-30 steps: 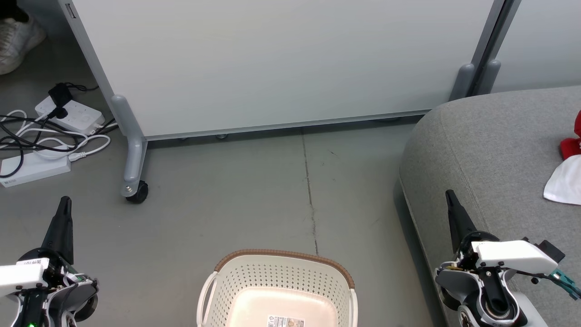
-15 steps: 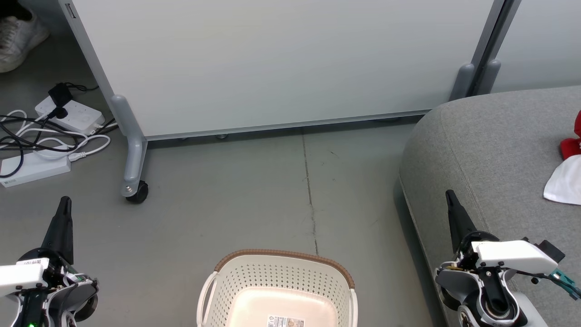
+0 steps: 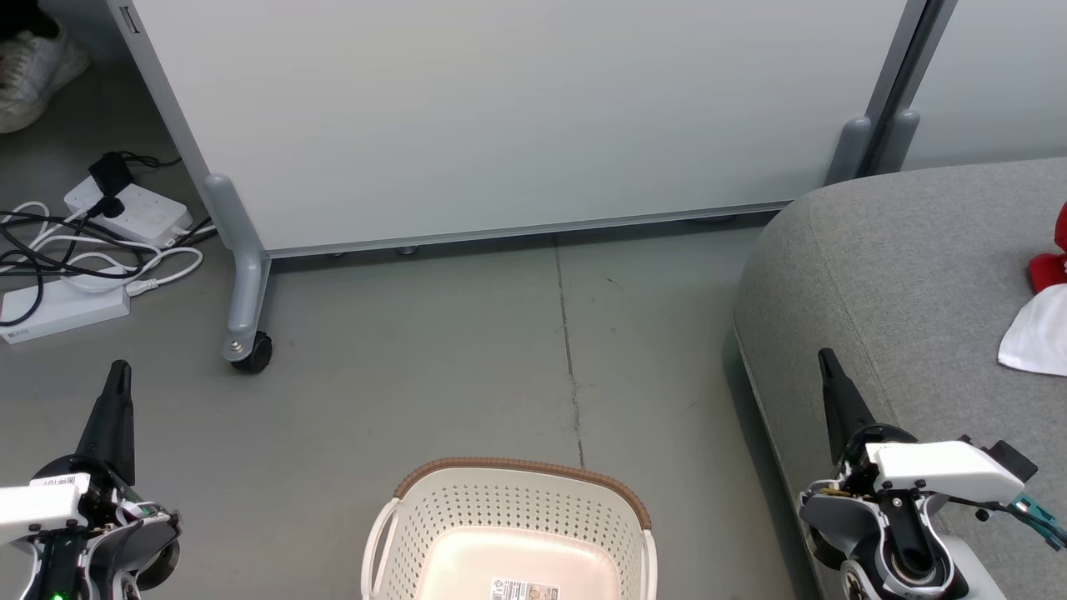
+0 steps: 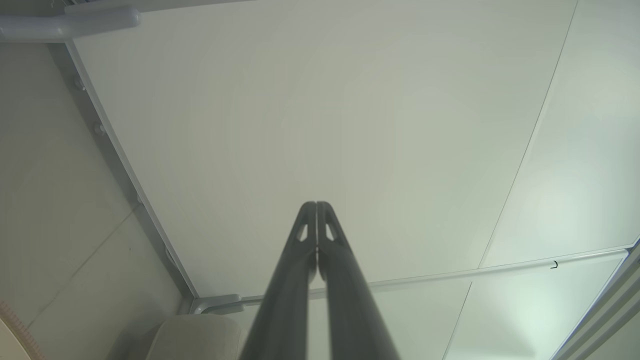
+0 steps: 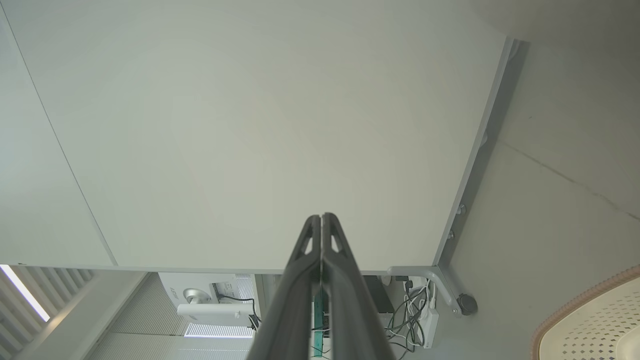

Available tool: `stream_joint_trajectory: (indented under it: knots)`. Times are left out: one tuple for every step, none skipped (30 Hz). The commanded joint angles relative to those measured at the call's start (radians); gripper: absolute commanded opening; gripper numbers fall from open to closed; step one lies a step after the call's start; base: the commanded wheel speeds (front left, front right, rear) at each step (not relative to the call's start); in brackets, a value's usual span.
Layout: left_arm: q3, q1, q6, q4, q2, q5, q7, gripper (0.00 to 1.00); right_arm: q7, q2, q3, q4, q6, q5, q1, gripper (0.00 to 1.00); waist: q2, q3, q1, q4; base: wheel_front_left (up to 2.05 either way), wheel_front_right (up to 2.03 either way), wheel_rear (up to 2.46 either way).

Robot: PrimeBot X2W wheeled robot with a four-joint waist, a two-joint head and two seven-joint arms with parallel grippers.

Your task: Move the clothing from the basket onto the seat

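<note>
Clothing is absent from what we see of the basket, our left gripper and right gripper flank it, each closed tight and unmoved for a second, and beyond, it lies at the frame edge on the seat, so the transfer seems done.

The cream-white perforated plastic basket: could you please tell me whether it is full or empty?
Empty, as far as visible: the cream-white perforated basket shows a bare pale bottom with only a sticker.
</note>
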Motion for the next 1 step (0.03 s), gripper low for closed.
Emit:
stream_joint_trajectory:
  knots:
    - [0.002,-0.011,-0.004,-0.003,0.008,-0.003,0.001,0.00,0.000,-0.009,-0.003,-0.001,0.003,0.003,-0.004,0.00,-0.0001,0.000,0.0000,0.000,0.00,0.00,0.00]
